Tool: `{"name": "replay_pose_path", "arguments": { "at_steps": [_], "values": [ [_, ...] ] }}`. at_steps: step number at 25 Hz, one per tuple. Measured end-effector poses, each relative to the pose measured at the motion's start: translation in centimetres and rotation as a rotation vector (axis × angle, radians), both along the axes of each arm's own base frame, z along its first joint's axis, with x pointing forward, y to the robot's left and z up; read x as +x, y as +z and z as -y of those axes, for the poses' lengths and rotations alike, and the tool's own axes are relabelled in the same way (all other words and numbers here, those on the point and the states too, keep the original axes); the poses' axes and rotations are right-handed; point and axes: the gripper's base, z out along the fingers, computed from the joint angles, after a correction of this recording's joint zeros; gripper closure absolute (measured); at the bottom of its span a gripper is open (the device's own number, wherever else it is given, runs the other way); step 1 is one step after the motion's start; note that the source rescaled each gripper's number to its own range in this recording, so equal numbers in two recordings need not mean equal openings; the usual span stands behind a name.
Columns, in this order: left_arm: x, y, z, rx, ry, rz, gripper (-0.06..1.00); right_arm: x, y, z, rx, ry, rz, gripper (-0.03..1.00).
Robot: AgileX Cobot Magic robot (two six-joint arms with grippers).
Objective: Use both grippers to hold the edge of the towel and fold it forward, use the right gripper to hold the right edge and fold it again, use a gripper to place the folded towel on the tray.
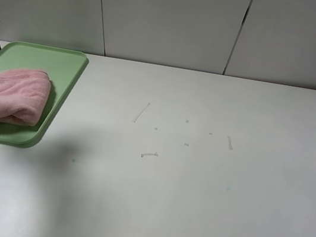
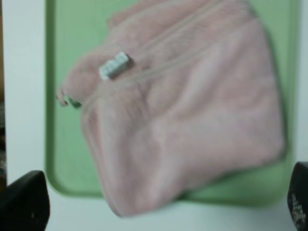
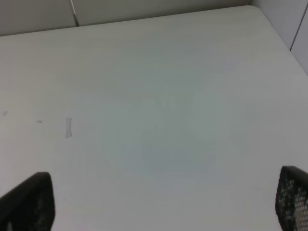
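Folded pink towel (image 2: pixel 183 125) seen lying on green tray (image 2: pixel 72 144), right under left pincer (image 2: pixel 159 207); jaws held wide apart, nothing gripped. Right pincer (image 3: pixel 163 202) held wide apart over bare table (image 3: pixel 159 96), well away from towel.

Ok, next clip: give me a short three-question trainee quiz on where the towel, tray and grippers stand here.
1. True or false: the folded pink towel lies on the green tray.
2. Multiple choice: the left gripper is A) open above the towel, B) shut on the towel's hem, C) shut on the tray rim.
3. Fill in: the right gripper is open over bare ____, with nothing between its fingers.

Key: 1 true, though in the left wrist view one corner hangs over the tray's rim. 2 A. 3 table.
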Motion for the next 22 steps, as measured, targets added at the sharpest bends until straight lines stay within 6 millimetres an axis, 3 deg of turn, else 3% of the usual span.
{"name": "replay_pose_path", "arguments": {
  "at_steps": [9, 14, 22],
  "values": [
    [-5.9, 3.8, 1.4, -0.16, 0.043, 0.024, -0.05, 0.0, 0.0, 0.0, 0.0, 0.0, 0.0, -0.03],
    [-9.8, 3.1, 1.5, -0.183, 0.045, 0.071, -0.06, 0.0, 0.0, 0.0, 0.0, 0.0, 0.0, -0.03],
    [-15.9, 0.2, 1.9, -0.229, 0.045, 0.111, -0.06, 0.0, 0.0, 0.0, 0.0, 0.0, 0.0, -0.03]
  ]
}}
